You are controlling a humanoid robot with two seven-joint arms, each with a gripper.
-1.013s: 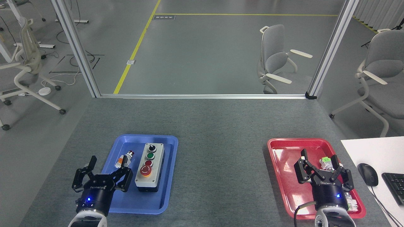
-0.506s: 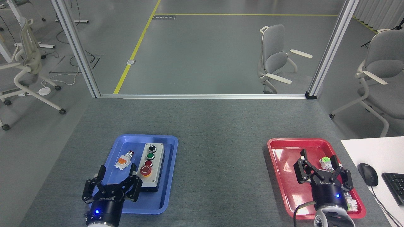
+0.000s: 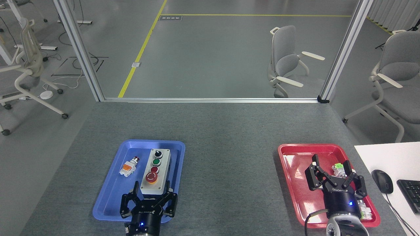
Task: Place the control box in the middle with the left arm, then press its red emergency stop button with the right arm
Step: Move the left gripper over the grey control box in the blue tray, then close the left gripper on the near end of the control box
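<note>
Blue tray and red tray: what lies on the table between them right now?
Nothing: the head view shows only bare grey tabletop between the blue tray and the red tray.

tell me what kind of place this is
Probably a robotics lab or test area in an office-like hall: a felt-covered table framed by aluminium posts, yellow floor tape, rolling office chairs, and a keyboard with a mouse.

Upside-down "ROBOTIQ" lettering stands on the right gripper (image 3: 332, 171) body; the floor sign's (image 3: 170, 18) text is unreadable
</note>
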